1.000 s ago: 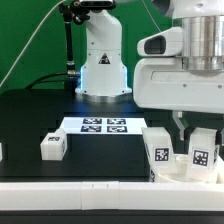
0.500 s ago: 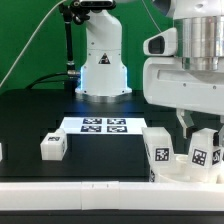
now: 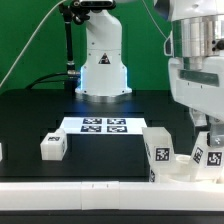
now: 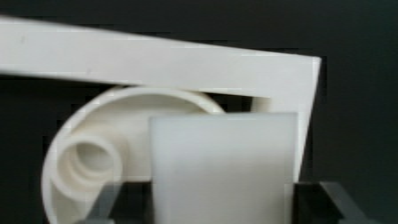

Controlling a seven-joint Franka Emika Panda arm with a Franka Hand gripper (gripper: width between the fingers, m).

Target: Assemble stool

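The arm point(image 3: 200, 70) reaches straight down at the exterior view's right, its gripper point(image 3: 205, 143) pinching an upright stool leg point(image 4: 222, 160) near the round seat point(image 4: 107, 140).

Seat point(image 4: 103, 135): I see plain white, ringed.
Legs point(image 3: 160, 152): white, black-and-white square tags.
Marker board point(image 3: 104, 125): white, I count four black tags.
Table point(image 3: 25, 110): black.
Backdrop point(image 3: 30, 40): green.
Arm point(image 3: 103, 60): white.

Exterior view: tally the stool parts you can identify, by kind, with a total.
Legs: 3 (left leg, middle leg, right leg)
Seat: 1
Total: 4
White sliver at the exterior view's left edge: too cut off to count.
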